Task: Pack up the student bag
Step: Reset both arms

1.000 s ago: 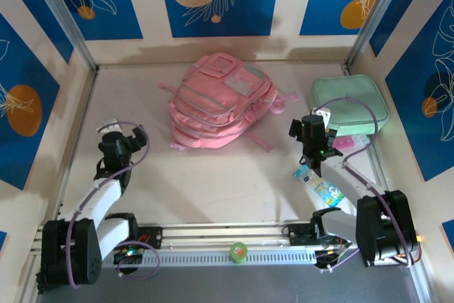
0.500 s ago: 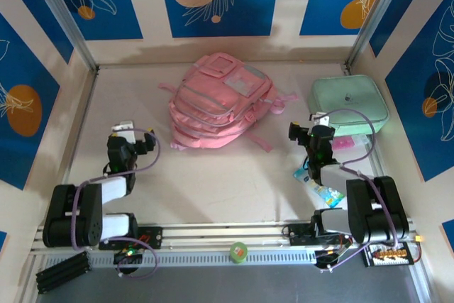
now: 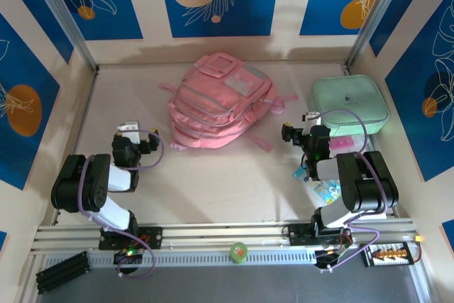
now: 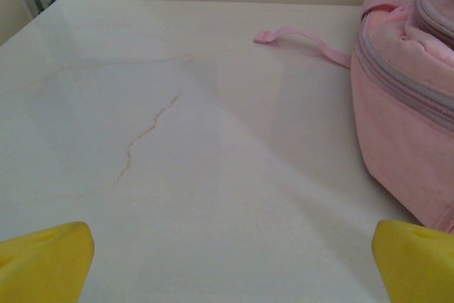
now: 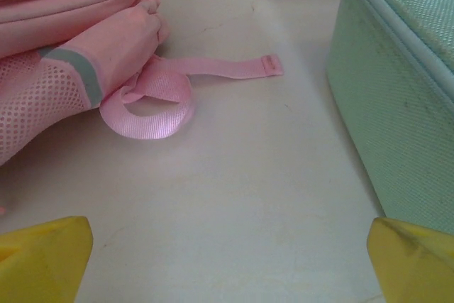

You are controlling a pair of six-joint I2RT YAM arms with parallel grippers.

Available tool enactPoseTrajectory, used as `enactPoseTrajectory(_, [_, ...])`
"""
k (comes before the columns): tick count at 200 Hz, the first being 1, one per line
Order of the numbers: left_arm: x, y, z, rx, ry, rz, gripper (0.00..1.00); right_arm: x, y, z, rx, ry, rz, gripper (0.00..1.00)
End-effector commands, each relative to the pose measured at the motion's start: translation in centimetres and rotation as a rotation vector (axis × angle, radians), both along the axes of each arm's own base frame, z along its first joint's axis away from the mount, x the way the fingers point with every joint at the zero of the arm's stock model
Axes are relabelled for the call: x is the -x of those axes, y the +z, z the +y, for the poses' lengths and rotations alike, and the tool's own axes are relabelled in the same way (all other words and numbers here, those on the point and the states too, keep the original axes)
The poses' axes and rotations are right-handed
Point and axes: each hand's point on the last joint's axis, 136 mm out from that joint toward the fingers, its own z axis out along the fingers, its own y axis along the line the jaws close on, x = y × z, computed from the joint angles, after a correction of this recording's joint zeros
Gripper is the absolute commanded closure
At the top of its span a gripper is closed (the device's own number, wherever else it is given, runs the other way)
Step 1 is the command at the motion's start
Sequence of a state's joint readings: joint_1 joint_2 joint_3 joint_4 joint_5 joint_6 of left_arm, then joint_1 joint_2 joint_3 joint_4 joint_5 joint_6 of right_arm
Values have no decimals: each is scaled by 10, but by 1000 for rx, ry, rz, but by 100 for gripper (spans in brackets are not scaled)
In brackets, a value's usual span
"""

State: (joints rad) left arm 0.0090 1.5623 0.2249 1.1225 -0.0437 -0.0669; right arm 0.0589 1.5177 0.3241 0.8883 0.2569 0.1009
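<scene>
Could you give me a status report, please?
Left claw open, empty. Right claw open, empty. Student bag flat mid-table, not gripped. Mint case apart on its right, not blocking.

soft even light (mild blur)

On the table (image 3: 213, 175), the student bag (image 3: 218, 101) lies centre-back, with the zip case (image 3: 350, 102) apart to its right.
</scene>
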Motion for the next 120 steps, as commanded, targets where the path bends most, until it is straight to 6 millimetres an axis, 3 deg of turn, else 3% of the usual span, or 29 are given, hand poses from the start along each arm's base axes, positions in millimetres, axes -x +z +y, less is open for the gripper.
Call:
enactPoseTrajectory(1, [-13,20,0,-54,28,-63,0,-14,17,3,16,6,-46,1])
enactPoseTrajectory(29, [-20,16,-3,-82,31,-14,0,-18,15,-7,-36,-11,-17,1])
enactPoseTrajectory(65, [-24,14,-32,-92,-143,3,0,-18,15,-7,-34,-13,-18,1])
enactPoseTrajectory(88, [-28,13,-17,-93,-49,25,0,-18,15,-7,-35,-12,-16,1])
enactPoseTrajectory(120, [-29,11,-19,-105,-49,29,0,-18,14,-7,-35,-11,-14,1])
